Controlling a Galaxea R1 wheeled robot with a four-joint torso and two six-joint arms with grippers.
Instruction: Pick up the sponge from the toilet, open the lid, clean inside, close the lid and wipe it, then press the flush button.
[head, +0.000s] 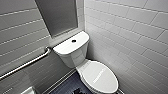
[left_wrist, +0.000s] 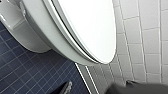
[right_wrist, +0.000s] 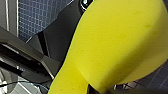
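Standing on blue floor tiles (head: 67, 85), the toilet (head: 73, 55) adjoins white-tiled walls (head: 130, 37).

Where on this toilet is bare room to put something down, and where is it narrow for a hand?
The closed lid is bare all over. The tank top is bare on both sides of the flush button. The dark floor left of the bowl is open. Between the lid and the tiled wall it is narrow.

Blue tiled floor (head: 67, 86), toilet (head: 73, 51) on it
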